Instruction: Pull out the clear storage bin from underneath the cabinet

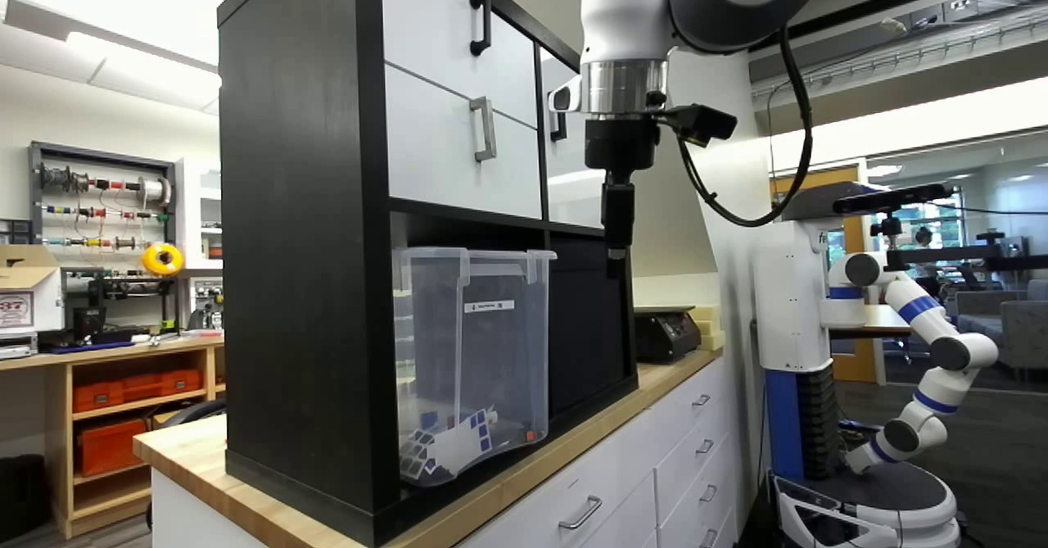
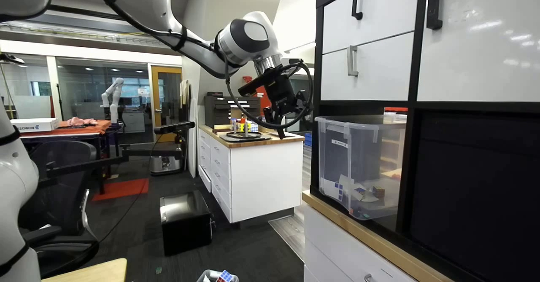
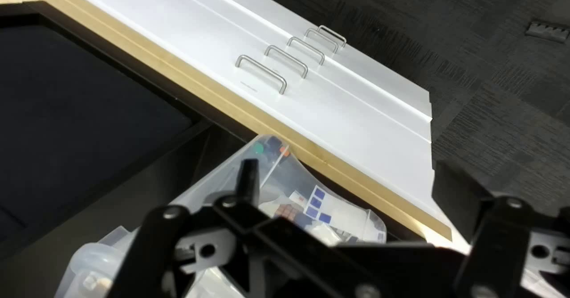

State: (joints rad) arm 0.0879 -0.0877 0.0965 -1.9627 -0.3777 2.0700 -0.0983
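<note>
Clear storage bin [image 1: 509, 360]: see-through plastic, upright, rimmed top edge, narrow white label [image 1: 490, 306] on the front. Contents: white pieces with blue squares [image 1: 458, 450], lying loose along the bottom; one small multicoloured cube [image 2: 378, 192]. Location: lower cubby [image 1: 471, 235] of the black cabinet [image 1: 295, 237], at the cabinet's end nearest a short edge of the wooden tabletop [image 1: 192, 443], label facing the long front edge.

Cabinet: stands on the tabletop, set a little back from the front edge; white door fronts [image 1: 446, 147] above the bin. Adjoining cubby: dark panel [image 1: 585, 319].

Further along the tabletop, past the cabinet's other end: low black device [image 1: 667, 337]; pale yellow blocks [image 1: 711, 335]. Below the front edge: white drawers [image 1: 622, 474], metal handles.

Hand [image 3: 349, 177]: released, fingers [image 3: 248, 182] spread wide; in front of the cabinet, apart from the bin in both exterior views.

Obstructions: the cubby frame surrounds the bin; in the wrist view the hand's own parts cover much of it. The arm [image 1: 626, 15] crosses the cabinet's upper doors in an exterior view. The tabletop's near front corner is cut off at the lower border there. How far the bin projects past the cabinet's face is hard to judge, perhaps slightly.
</note>
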